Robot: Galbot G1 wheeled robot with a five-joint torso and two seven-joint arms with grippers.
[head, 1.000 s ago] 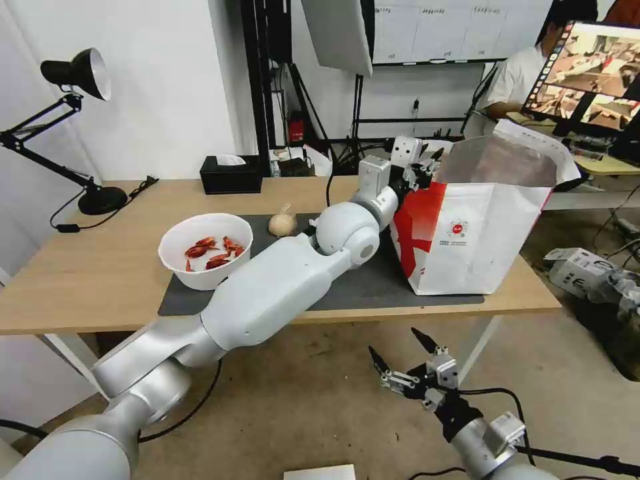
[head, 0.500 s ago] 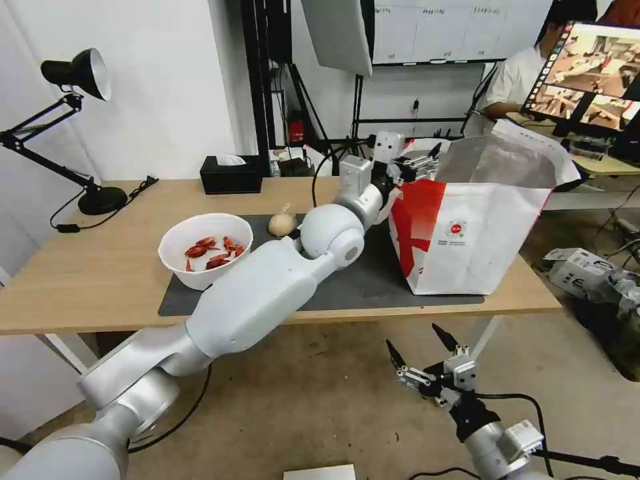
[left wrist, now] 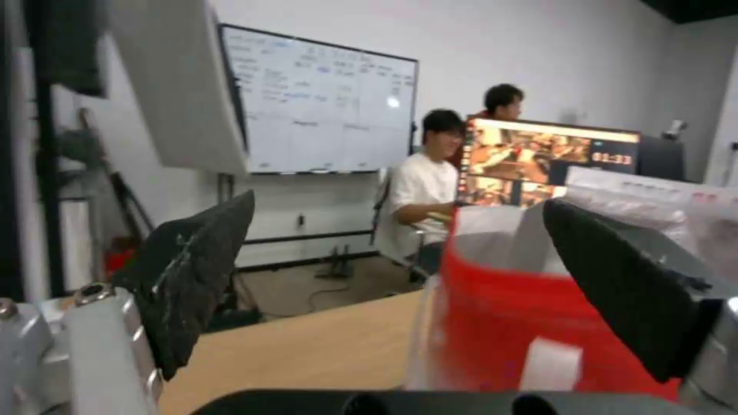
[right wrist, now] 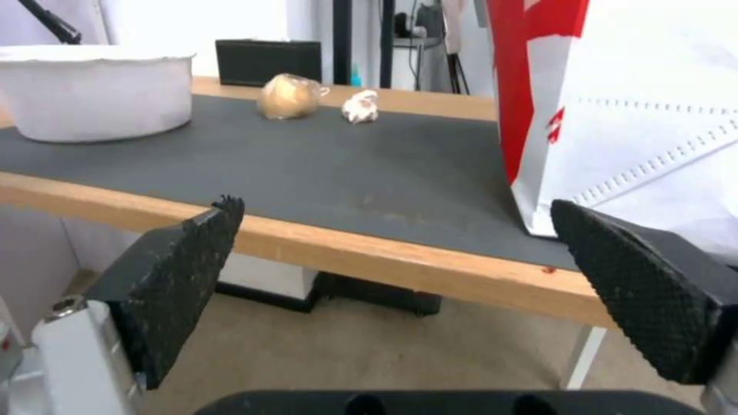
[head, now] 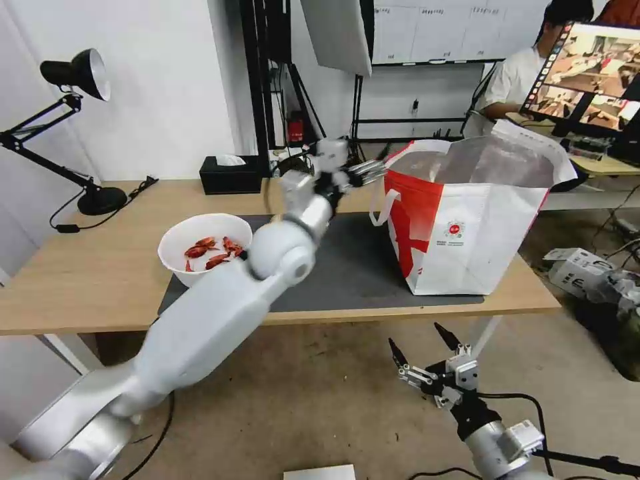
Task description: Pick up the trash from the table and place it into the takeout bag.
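Two tools show, both spread wide and holding nothing. The left tool (head: 363, 170) is raised above the back part of the dark mat (head: 347, 267), just beside the near rim of the takeout bag (head: 467, 227); in the left wrist view its black fingers (left wrist: 196, 271) stand far apart, with the bag's red wall behind them. The right tool (head: 427, 347) hangs low in front of the surface (head: 87, 280), a little above the height of the table top, with its fingers (right wrist: 181, 276) wide apart.

The bag stands upright and open on the right end of the mat, silver lining showing. A white bowl (head: 203, 257) of red shells sits on the left end of the mat. In the right wrist view a beige knotted lump (right wrist: 288, 97) and a small crumpled tissue (right wrist: 360, 108) lie near each other but apart at the back of the mat, between bowl and bag. A black tissue box (head: 231, 175) sits behind on the bare wood.
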